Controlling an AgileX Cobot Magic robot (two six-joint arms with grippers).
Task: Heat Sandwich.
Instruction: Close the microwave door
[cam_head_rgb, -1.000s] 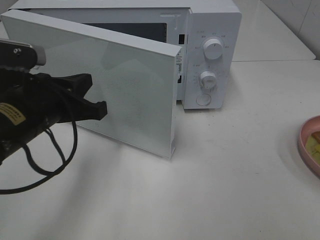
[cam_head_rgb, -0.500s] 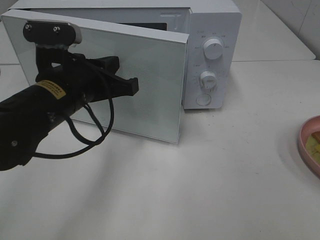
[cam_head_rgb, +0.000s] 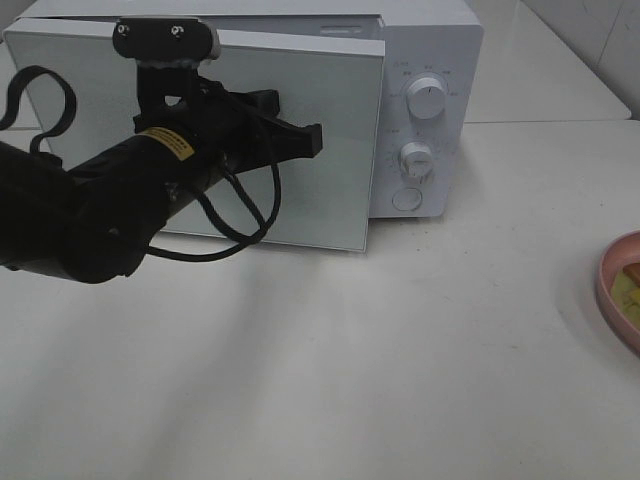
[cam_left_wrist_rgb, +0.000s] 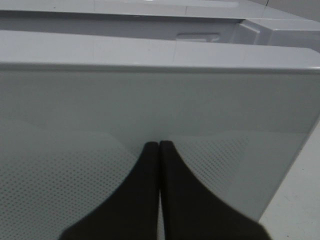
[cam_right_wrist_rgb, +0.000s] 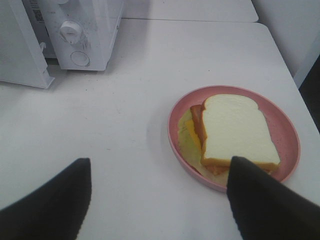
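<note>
exterior high view: closed left gripper has swung the flat glossy microwave door nearly shut since earlier. right wrist view: right gripper, jaws wide, hovers before the sandwich on its round pink plate.

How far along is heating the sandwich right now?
Nearly all looks done: the sandwich sits on its pink plate on the table, outside the microwave. In hand: the shut left gripper is at the microwave door, which stands slightly ajar. The open right gripper hovers near the plate, holding nothing. Only closing the door remains.
</note>
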